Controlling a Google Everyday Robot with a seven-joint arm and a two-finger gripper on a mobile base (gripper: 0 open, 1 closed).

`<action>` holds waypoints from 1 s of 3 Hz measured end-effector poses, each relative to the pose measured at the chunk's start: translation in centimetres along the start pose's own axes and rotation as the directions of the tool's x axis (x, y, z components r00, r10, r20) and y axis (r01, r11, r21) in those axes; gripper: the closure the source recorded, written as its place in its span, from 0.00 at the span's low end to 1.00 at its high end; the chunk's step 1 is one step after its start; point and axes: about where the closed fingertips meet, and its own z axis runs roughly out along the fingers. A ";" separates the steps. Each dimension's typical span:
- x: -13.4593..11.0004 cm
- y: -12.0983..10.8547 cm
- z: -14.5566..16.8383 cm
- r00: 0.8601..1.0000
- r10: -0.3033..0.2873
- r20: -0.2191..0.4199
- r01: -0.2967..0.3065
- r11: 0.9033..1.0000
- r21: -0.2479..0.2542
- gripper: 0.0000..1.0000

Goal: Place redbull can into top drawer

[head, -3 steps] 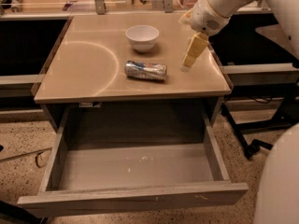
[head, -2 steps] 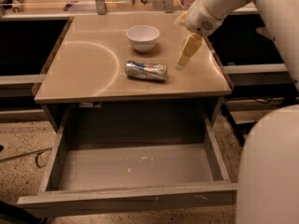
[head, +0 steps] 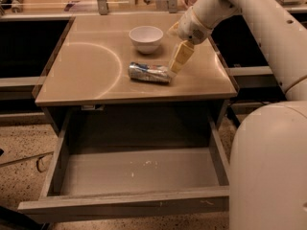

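Observation:
The redbull can [head: 148, 73], silver and blue and dented, lies on its side on the tan counter top [head: 91, 66], in front of the white bowl [head: 146, 38]. My gripper [head: 176, 61] hangs from the white arm at the upper right, its yellowish fingers [head: 180, 56] pointing down with the tips at the can's right end. The top drawer [head: 132, 174] is pulled open below the counter, its grey floor bare but for small white scuffs.
The white robot body [head: 268, 166] fills the lower right. Dark recesses flank the counter on both sides. Clutter and metal posts stand along the back edge. A speckled floor shows at the lower left.
My gripper has moved left and down across the counter, from beside the can's right side to its right end. The can, bowl and drawer have not moved.

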 end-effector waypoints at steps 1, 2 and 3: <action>-0.7 0.7 1.4 0.999 0.014 -0.029 -0.015 0.999 -0.032 0.00; -1.2 1.3 2.4 0.998 0.026 -0.054 -0.028 0.998 -0.052 0.00; -1.6 1.8 2.9 0.997 0.029 -0.069 -0.034 0.997 -0.066 0.00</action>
